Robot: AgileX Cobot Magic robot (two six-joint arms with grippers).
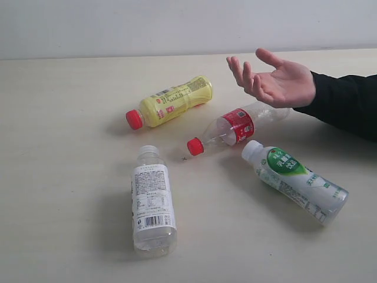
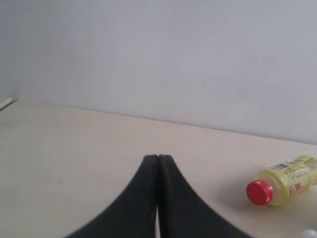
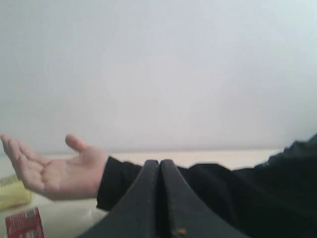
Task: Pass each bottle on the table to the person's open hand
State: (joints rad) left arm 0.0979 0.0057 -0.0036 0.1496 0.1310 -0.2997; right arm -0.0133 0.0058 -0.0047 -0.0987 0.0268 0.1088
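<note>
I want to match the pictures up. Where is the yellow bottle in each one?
Exterior view: the yellow bottle lies on its side, left of the open hand.
Left wrist view: it lies beyond the end effector, red cap showing.
Right wrist view: only a yellow piece below the hand, cut off.
Shared landmark: the pale table.

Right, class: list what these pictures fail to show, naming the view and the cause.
- Exterior view: the black sleeve runs off the frame edge, so its wearer is unseen.
- Exterior view: print on the white-label bottle is too small to read.
- Left wrist view: the yellow bottle runs off the frame edge.
- Right wrist view: the red-label bottle is blurred and mostly out of frame; the shut right gripper hides part of the sleeve.
</note>
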